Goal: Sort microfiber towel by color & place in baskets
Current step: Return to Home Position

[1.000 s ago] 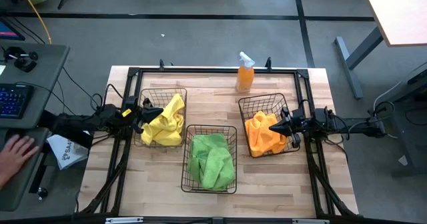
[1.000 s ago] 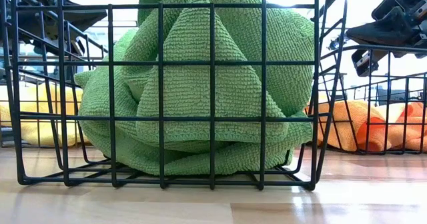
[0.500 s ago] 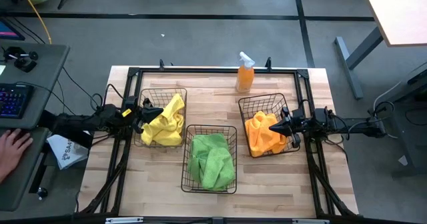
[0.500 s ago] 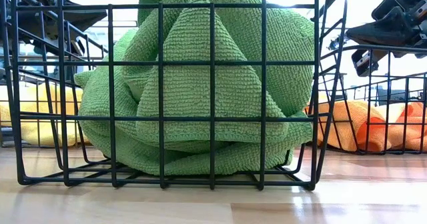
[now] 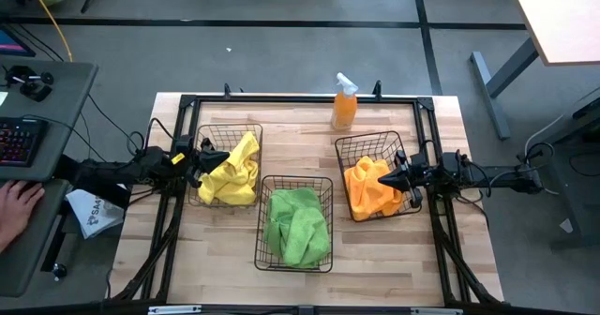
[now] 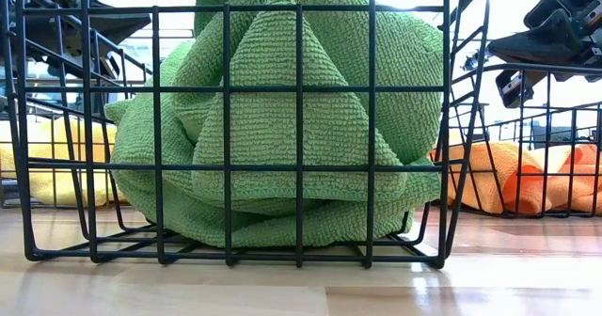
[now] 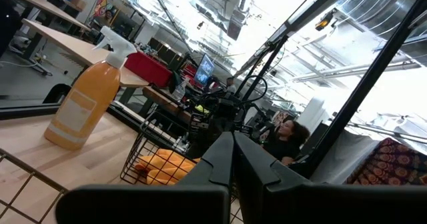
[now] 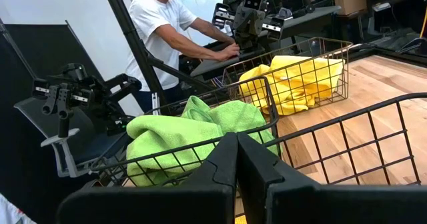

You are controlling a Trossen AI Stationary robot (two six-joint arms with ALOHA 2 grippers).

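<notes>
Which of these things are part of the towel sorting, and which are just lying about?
Job: yellow towel in the left basket, green towel in the middle basket, orange towel in the right basket; left gripper and right gripper, both shut.
Lying about: spray bottle, keyboard.

Bare table (image 5: pixel 300 146) between baskets (image 5: pixel 262 212); spray bottle (image 5: pixel 344 107) stands at back edge

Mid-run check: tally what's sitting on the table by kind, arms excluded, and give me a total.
Wire baskets: 3, left basket, middle basket, right basket
Towel heaps: 3, yellow heap, green heap, orange heap
Spray bottle: 1
Total: 7
</notes>
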